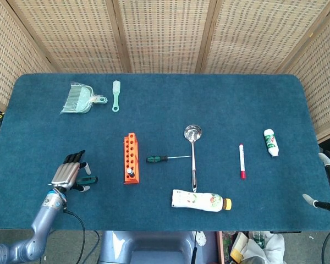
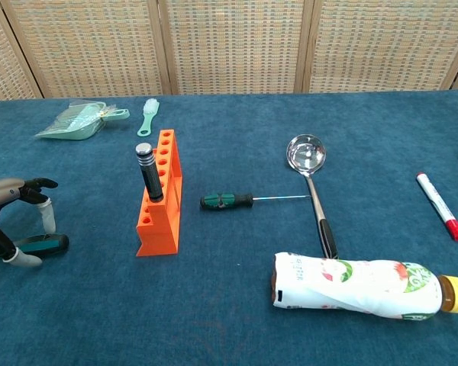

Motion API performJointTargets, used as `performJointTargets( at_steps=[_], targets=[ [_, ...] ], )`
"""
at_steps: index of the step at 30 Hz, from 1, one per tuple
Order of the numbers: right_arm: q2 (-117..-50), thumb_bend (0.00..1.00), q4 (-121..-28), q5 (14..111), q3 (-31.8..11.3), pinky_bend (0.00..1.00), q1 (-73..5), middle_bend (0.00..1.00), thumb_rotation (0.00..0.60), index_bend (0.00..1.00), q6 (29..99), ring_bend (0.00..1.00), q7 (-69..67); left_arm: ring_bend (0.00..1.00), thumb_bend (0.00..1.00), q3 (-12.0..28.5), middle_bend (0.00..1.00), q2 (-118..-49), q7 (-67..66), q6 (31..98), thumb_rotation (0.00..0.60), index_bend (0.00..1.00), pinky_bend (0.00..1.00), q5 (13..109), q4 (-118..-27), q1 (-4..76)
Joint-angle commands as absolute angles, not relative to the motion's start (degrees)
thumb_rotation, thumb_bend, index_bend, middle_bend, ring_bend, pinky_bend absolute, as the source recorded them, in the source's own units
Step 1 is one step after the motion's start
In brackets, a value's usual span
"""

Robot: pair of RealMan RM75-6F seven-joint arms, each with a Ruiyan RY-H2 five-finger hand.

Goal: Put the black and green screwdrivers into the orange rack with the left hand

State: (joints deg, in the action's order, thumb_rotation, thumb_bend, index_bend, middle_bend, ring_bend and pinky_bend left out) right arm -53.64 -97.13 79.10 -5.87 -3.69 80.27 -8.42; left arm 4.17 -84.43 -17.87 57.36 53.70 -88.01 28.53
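Observation:
The orange rack (image 1: 131, 158) (image 2: 162, 194) stands left of the table's middle, with a black-handled screwdriver (image 2: 148, 174) upright in a near hole. A green-handled screwdriver (image 1: 157, 159) (image 2: 227, 200) lies flat just right of the rack, its shaft pointing right. Another dark green-and-black screwdriver (image 1: 88, 180) (image 2: 44, 244) lies on the cloth left of the rack. My left hand (image 1: 70, 172) (image 2: 14, 221) hovers over its left end, fingers spread on either side of the handle, not closed on it. My right hand (image 1: 329, 184) shows at the right table edge, fingers apart and holding nothing.
A mint dustpan (image 1: 80, 99) (image 2: 72, 122) and brush (image 1: 116, 94) (image 2: 146, 116) lie at the back left. A ladle (image 1: 192, 148) (image 2: 313, 183), a lying drink bottle (image 1: 201, 201) (image 2: 366, 284), a red marker (image 1: 242, 160) (image 2: 440, 204) and a small white bottle (image 1: 270, 142) lie to the right.

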Motion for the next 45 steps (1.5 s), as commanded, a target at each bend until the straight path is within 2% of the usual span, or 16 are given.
performJointTargets(
  at_steps=[1, 12, 15, 20, 24, 33, 40, 45],
  targets=[
    [-53.63, 0.0, -97.13, 79.06, -5.89, 0.0, -3.74, 0.0, 0.6, 0.0, 80.19, 0.0, -8.48, 0.0, 0.18, 4.25, 0.0, -84.74, -18.07, 57.11, 0.6, 0.5, 0.0, 53.44, -87.76, 28.72],
    [-53.47, 0.0, -97.01, 78.9, -5.9, 0.0, -3.87, 0.0, 0.6, 0.0, 79.81, 0.0, -9.0, 0.0, 0.22, 4.43, 0.0, -85.87, -20.18, 57.36, 0.6, 0.51, 0.0, 51.4, -86.98, 29.07],
    [-53.43, 0.0, -97.03, 78.94, -5.9, 0.0, -3.88, 0.0, 0.6, 0.0, 79.83, 0.0, -9.07, 0.0, 0.25, 4.44, 0.0, -85.96, -20.27, 57.07, 0.6, 0.55, 0.0, 50.91, -86.86, 29.1],
    [-53.43, 0.0, -97.02, 78.94, -5.89, 0.0, -3.9, 0.0, 0.6, 0.0, 79.8, 0.0, -9.12, 0.0, 0.38, 4.55, 0.0, -85.87, -19.53, 56.99, 0.6, 0.62, 0.0, 51.13, -86.81, 28.95],
    [-53.44, 0.0, -96.97, 78.82, -5.92, 0.0, -3.94, 0.0, 0.6, 0.0, 79.71, 0.0, -9.13, 0.0, 0.4, 4.98, 0.0, -85.06, -17.61, 57.26, 0.6, 0.63, 0.0, 52.23, -87.59, 28.51],
    [-53.35, 0.0, -97.15, 78.9, -5.82, 0.0, -3.98, 0.0, 0.6, 0.0, 79.57, 0.0, -9.36, 0.0, 0.42, 9.18, 0.0, -77.58, 0.33, 61.47, 0.6, 0.66, 0.0, 65.15, -94.11, 25.63],
    [-53.38, 0.0, -97.26, 78.84, -5.8, 0.0, -4.01, 0.0, 0.6, 0.0, 79.52, 0.0, -9.27, 0.0, 0.43, 13.59, 0.0, -71.74, 25.29, 64.18, 0.6, 0.69, 0.0, 77.95, -98.93, 25.07],
    [-53.41, 0.0, -97.25, 78.55, -5.86, 0.0, -4.09, 0.0, 0.6, 0.0, 79.3, 0.0, -9.22, 0.0, 0.43, 15.91, 0.0, -68.64, 34.62, 63.54, 0.6, 0.7, 0.0, 80.38, -100.49, 26.6]
  ],
)
